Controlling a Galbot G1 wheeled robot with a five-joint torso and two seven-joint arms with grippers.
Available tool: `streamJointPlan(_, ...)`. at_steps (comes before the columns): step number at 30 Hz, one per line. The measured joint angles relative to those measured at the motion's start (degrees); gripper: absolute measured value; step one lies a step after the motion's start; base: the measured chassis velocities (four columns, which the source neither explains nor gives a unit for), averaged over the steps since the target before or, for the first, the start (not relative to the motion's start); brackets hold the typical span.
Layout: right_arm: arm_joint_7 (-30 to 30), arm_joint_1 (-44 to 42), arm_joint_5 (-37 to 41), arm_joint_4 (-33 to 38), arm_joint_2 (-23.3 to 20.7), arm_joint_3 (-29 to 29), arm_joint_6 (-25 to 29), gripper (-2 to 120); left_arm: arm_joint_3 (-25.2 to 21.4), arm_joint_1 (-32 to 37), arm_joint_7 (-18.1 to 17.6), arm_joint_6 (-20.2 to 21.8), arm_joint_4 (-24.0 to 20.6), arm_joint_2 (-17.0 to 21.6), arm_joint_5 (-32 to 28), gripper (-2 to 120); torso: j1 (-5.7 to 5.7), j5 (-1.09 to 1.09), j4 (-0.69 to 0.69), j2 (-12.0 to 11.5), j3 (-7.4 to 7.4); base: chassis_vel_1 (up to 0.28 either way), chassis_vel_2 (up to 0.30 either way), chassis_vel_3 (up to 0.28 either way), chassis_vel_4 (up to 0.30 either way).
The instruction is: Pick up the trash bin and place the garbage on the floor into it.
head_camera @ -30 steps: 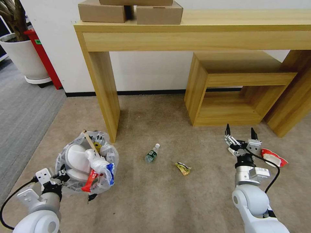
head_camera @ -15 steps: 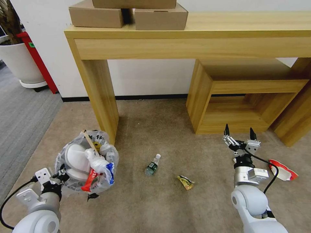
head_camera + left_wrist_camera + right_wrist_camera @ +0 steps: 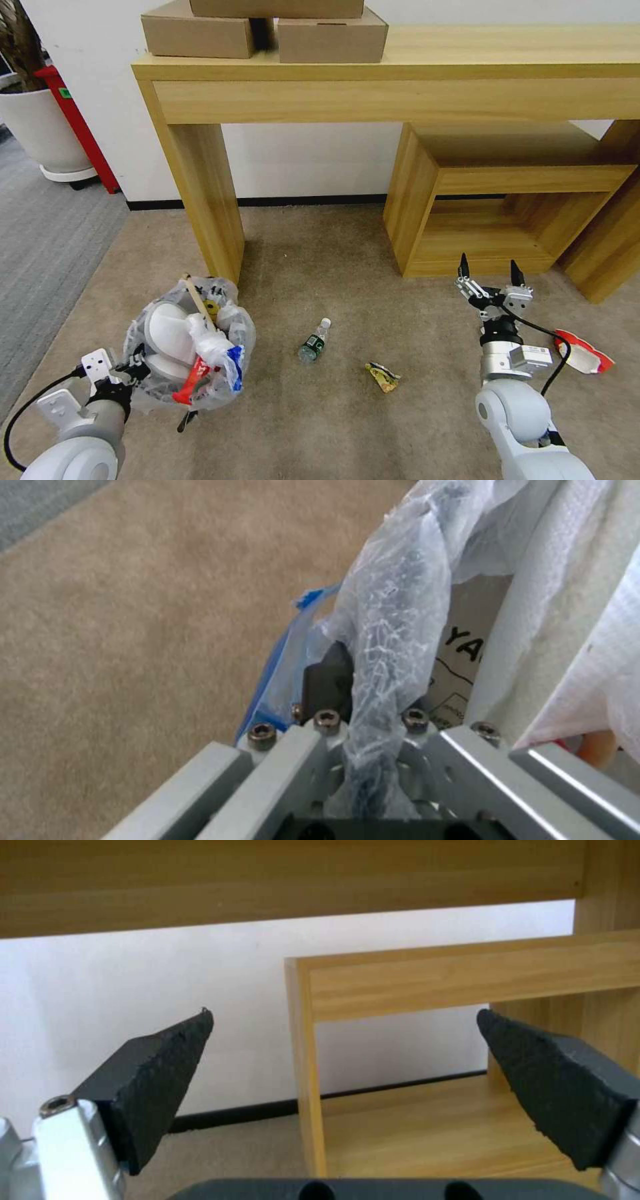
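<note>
The trash bin point(image 3: 189, 347), lined with a crinkly clear bag, holds white slippers, a wooden stick, red paper and a blue-white tube. My left gripper point(image 3: 131, 369) is shut on its near rim; the left wrist view shows the bag-wrapped rim point(image 3: 390, 630) clamped in the left gripper point(image 3: 370, 700). On the beige floor point(image 3: 320, 420) lie a small plastic bottle point(image 3: 315, 340), a crumpled yellow wrapper point(image 3: 382, 376) and a red-and-white paper point(image 3: 581, 351). My right gripper point(image 3: 488, 268) hovers open, right of the wrapper and left of the red paper, its fingers point(image 3: 160, 1080) spread wide and holding nothing.
A tall wooden table leg point(image 3: 208, 200) stands just behind the bin. A low wooden shelf point(image 3: 493, 193) is behind the right gripper. Cardboard boxes point(image 3: 267, 30) sit on the tabletop. A white plant pot point(image 3: 40, 133) and grey carpet point(image 3: 47, 233) lie at the left.
The whole picture shifted a second ago as the camera moved. Since then my left gripper has carried the bin slightly to the right and nearer. The right gripper stays open.
</note>
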Motion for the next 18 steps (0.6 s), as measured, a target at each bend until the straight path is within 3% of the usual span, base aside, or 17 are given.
streamJointPlan(18, -0.62, -0.59, 0.09, -0.26, -0.98, -0.68, -0.76, 100, 0.61, -0.85, 0.04, 0.84, 1.87, 1.32, -1.02, 0, 0.0, -0.01, 0.0, 0.0, 0.0, 0.0, 0.0, 0.0, 0.0)
